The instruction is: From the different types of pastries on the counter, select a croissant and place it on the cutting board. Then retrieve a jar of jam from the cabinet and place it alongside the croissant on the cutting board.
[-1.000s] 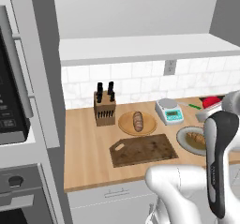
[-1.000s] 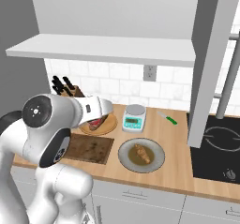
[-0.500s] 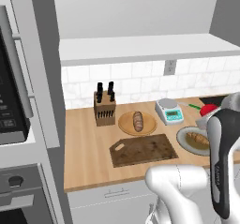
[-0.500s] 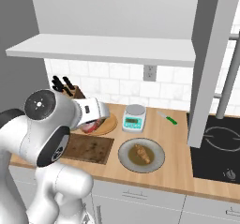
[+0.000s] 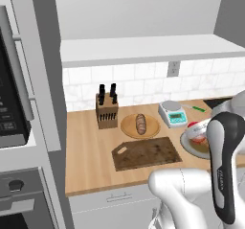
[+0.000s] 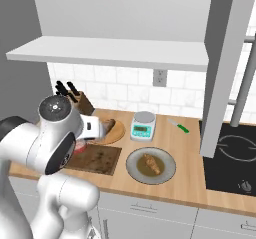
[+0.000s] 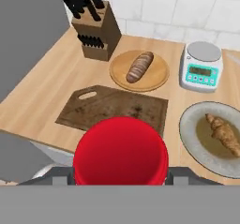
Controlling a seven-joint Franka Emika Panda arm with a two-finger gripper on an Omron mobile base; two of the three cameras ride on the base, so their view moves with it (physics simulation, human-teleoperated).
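Holding jar of jam (image 7: 121,150), jaws clamped on it | cutting board (image 7: 115,109) bare | no legible writing

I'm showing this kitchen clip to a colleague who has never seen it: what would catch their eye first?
The bright red lid of the jar of jam dominates the hand view, held in the gripper above the near edge of the bare cutting board. Next, the croissant sits on a grey plate right of the board, and the darker loaf lies on a round wooden plate behind it.
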